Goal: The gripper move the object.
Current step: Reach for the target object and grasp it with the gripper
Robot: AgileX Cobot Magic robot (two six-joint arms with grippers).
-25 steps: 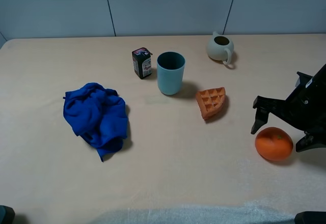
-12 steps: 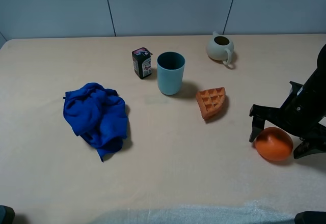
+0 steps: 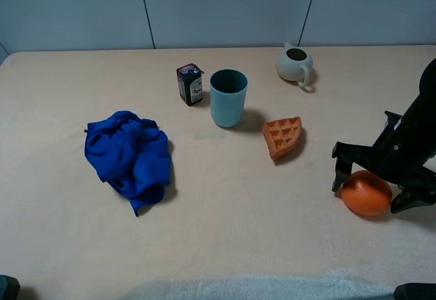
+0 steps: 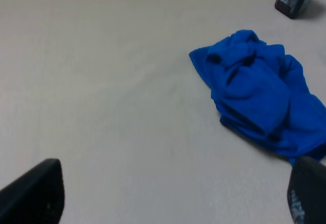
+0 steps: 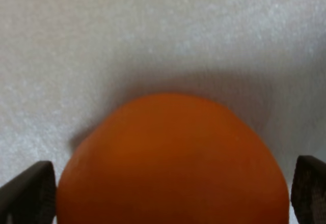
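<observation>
— Orange fruit (image 3: 366, 193), where's it at?
— On the table (image 3: 225, 232), near the R edge in the high view. It's to the R of the waffle wedge (image 3: 283, 137), nearer the front, well apart from it. Rests on the surface, not lifted.
— R gripper (image 3: 370, 194)?
— Down over the fruit, jaws spread wide, one finger each side. In the wrist cam the fruit fills the middle & both fingertips sit at the far edges of the pic, just beside the skin.
— Touching?
— Can't tell, too close & blurry. Fruit looks round, no dent.
— So nothing gripped?
— It straddles the fruit; no closed hold visible.
— L gripper (image 4: 172, 196)?
— Its own wrist cam shows two dark fingertips wide apart, nothing btwn them but bare table. A crumpled blue cloth (image 4: 257, 102) lies ahead of it, not touching.
— Other stuff?
— Teal cup (image 3: 228, 97) upright, mid-back. Small dark carton (image 3: 190, 84) just beside it on the L. Pale jug (image 3: 296, 63) further back & to the R. The waffle wedge is near the cup, front-R of it. The cloth is on the L side, apart from the cup. All well away from the fruit.
</observation>
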